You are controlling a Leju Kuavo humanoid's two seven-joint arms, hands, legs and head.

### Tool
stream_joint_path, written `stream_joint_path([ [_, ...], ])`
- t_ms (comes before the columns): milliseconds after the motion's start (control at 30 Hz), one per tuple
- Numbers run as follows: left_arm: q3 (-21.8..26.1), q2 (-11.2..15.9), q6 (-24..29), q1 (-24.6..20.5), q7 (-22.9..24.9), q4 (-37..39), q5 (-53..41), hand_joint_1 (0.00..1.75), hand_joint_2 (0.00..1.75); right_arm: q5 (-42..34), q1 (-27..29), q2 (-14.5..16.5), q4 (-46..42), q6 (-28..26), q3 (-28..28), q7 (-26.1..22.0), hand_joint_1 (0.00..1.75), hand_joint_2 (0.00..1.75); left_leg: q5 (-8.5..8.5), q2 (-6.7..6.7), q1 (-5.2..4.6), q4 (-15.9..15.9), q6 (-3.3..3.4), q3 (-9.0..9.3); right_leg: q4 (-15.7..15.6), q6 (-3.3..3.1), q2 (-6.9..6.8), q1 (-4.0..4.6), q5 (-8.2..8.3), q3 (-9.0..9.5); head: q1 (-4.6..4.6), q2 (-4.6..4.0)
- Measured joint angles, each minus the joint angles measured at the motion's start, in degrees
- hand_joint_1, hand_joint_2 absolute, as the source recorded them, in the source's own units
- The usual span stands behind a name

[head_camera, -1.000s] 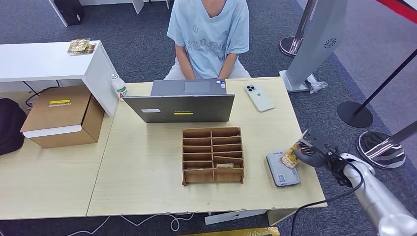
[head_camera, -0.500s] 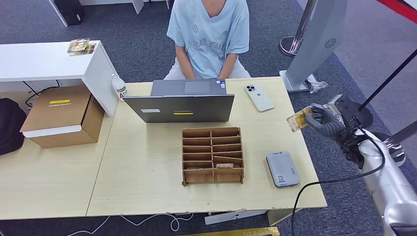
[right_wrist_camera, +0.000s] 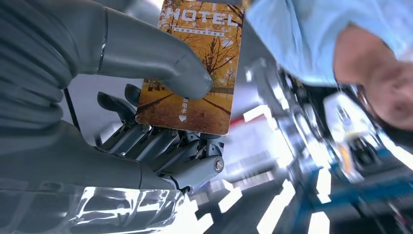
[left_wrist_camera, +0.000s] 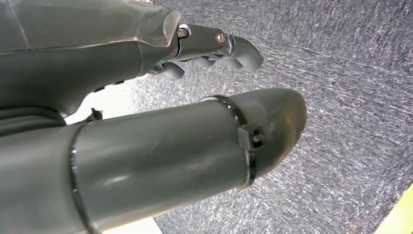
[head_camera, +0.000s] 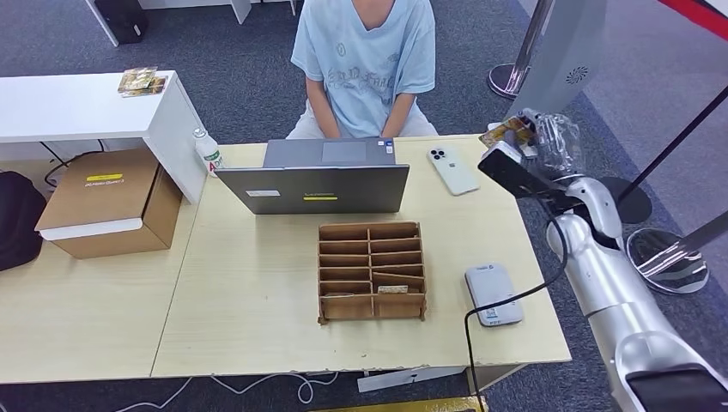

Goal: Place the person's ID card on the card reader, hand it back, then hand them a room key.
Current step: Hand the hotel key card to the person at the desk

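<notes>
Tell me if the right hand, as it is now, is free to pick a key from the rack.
Probably not: the right hand already pinches a card, raised beyond the table's far corner, well away from the rack.

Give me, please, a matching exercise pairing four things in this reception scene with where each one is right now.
1. card
2. card reader
3. phone
4. water bottle

A. on the table, right of the laptop
B. held in the right hand
C. at the table's far left corner
D. on the table, right of the cardboard organizer

Pairs: 1-B, 2-D, 3-A, 4-C
</notes>
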Motion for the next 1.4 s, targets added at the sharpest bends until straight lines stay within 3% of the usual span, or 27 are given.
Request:
stream_joint_path([
  [133,-0.10,0.02,0.08,-0.09,-0.44,0.00,0.00,0.00,0.00,11.12,-1.81,2.45,-1.95,-6.12,1.37,-2.16,1.75,1.75,0.00,0.02,-0.01,0.00,0.00,0.01,0.00,0.00,0.02,0.00,0.00,0.00,-0.01,0.00],
  [367,-0.45,0.02,0.17,-0.12,-0.88,0.00,0.00,0.00,0.00,20.47,-6.43,6.59,-0.96,-9.23,3.89,-2.60,1.75,1.75,0.02,0.02,-0.01,0.00,-0.03,0.01,0.00,0.00,0.02,-0.01,0.01,0.01,-0.01,0.00],
  [467,-0.51,0.03,0.18,-0.12,-1.15,0.00,0.00,0.00,0.00,21.78,-8.89,8.62,0.91,-6.03,5.12,-2.95,1.75,1.75,0.03,0.02,-0.01,0.00,-0.03,0.01,0.01,0.01,0.02,0.00,0.01,0.01,0.00,0.00],
  [667,-0.52,0.05,0.13,-0.05,-1.69,0.00,0.00,0.00,0.00,23.74,-14.89,12.55,6.63,5.61,8.32,-2.09,1.75,1.75,0.05,0.03,0.00,0.00,-0.06,0.01,0.05,0.00,0.03,0.00,0.02,-0.01,0.01,0.00],
  [1033,-0.55,0.13,0.13,-0.05,-1.81,0.00,0.00,0.00,0.00,26.19,-28.92,20.66,21.95,18.09,12.09,6.52,1.75,1.75,0.08,0.03,0.02,0.00,-0.10,0.01,0.07,-0.01,0.05,0.00,0.02,-0.04,0.01,0.00],
  [1400,-2.19,0.28,-0.13,-0.12,-2.27,0.00,0.00,0.00,0.00,25.79,-35.54,22.77,30.75,23.17,12.12,11.15,1.75,1.75,0.08,0.02,0.00,0.03,-0.10,0.02,0.05,0.00,0.04,-0.01,0.03,-0.03,0.00,0.00],
])
